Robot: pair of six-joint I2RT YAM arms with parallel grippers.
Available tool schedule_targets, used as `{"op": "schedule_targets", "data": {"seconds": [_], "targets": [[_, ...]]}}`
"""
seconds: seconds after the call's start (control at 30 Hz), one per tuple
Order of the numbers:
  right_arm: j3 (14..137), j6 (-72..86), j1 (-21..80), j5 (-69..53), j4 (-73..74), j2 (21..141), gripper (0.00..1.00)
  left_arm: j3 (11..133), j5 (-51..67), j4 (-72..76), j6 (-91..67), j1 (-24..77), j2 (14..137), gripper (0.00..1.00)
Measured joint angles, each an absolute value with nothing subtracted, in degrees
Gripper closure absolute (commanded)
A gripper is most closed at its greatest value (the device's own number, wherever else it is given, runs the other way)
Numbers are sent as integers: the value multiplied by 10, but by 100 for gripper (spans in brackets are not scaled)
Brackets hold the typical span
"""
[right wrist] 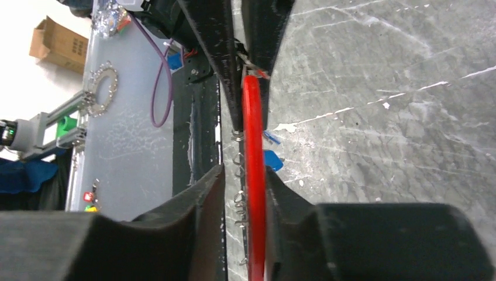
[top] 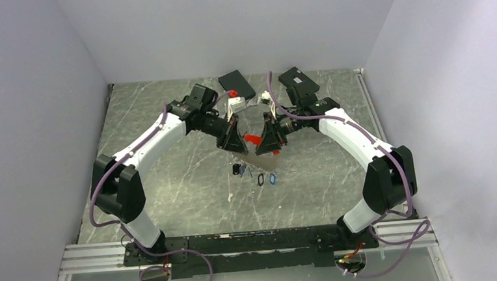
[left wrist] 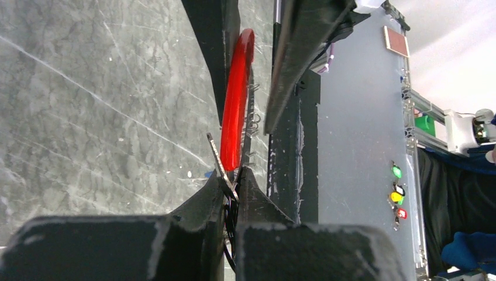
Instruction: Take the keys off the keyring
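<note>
Pale lavender walls (top: pixel 34 95) close in a grey, marble-patterned table (top: pixel 171 191) on three sides. An aluminium rail (top: pixel 90 256) carries the arm bases at the near edge, and a flat black box (top: pixel 238 83) lies near the back wall. Both arms reach inward and meet above the middle of the table, where the red keyring (top: pixel 252 139) hangs in the air between them. The left gripper (top: pixel 237 140) is pinched onto one end of the loop and the right gripper (top: pixel 269 139) is closed around the other end, so neither set of fingers is spread. Several black and blue keys (top: pixel 260 177) lie loose on the table just below the grippers, apart from the ring, so the job looks well along, with the pair of arms working the ring itself. In the left wrist view a thin toothed metal strip (left wrist: pixel 217 161) sits at the pinch beside the red loop. It may be a key blade not yet off, but I cannot tell. If so, the next move probably calls for one gripper to hold the loop steady while the other makes a small, careful twist or slide to walk that piece off its small metal hook. The main risk would be the loop slipping out of the pinch.
</note>
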State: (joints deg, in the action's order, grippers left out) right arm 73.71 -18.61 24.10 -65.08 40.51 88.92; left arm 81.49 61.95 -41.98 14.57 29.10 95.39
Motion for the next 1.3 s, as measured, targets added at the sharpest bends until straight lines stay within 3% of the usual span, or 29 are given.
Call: {"op": "schedule_targets", "data": {"seconds": [0.1, 0.13, 0.17, 0.37, 0.4, 0.43, 0.7, 0.87, 1.3], "targets": [[737, -178, 240, -658, 405, 897, 100, 815, 626, -425, 143, 292, 954, 100], [737, -173, 239, -662, 405, 899, 100, 815, 628, -427, 144, 292, 954, 100], [737, -169, 239, -666, 407, 900, 100, 815, 629, -428, 145, 292, 954, 93], [739, -147, 239, -675, 405, 902, 100, 823, 634, -440, 140, 277, 954, 27], [739, -141, 238, -672, 402, 902, 100, 828, 637, -442, 139, 266, 954, 8], [739, -137, 238, -667, 400, 901, 100, 834, 640, -444, 138, 252, 953, 2], [801, -139, 233, -598, 415, 880, 100, 846, 653, -436, 114, 89, 905, 0], [853, -185, 241, -547, 465, 868, 100, 856, 673, -450, 146, 79, 883, 0], [866, -301, 382, -98, 576, 919, 100, 825, 655, -422, 149, 84, 878, 0]]}}
